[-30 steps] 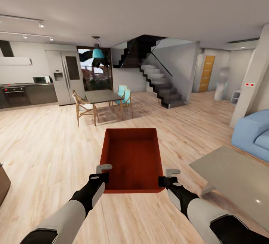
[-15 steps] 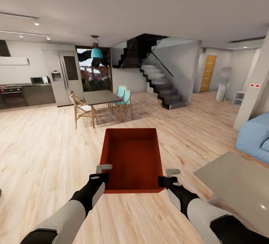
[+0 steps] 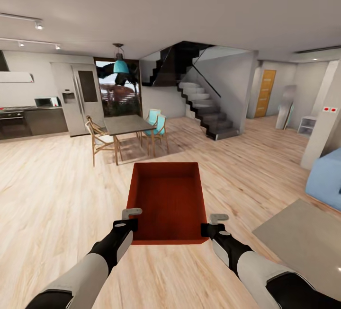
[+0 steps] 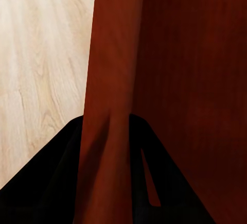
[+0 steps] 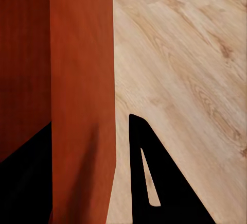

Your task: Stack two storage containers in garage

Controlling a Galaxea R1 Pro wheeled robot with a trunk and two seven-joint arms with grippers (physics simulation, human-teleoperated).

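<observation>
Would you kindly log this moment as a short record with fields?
Carried item: red-orange open-topped rectangular storage container, empty
Left gripper: jaws pinch the container's left wall
Right gripper: jaws pinch its right wall
Floor: light wood-plank flooring
Ahead: dark dining table, black-and-grey staircase

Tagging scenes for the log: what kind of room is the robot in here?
Looks like an open-plan home interior: a kitchen with a fridge, a dining table with chairs, a staircase and a blue sofa, all on light wood-plank flooring.
</observation>
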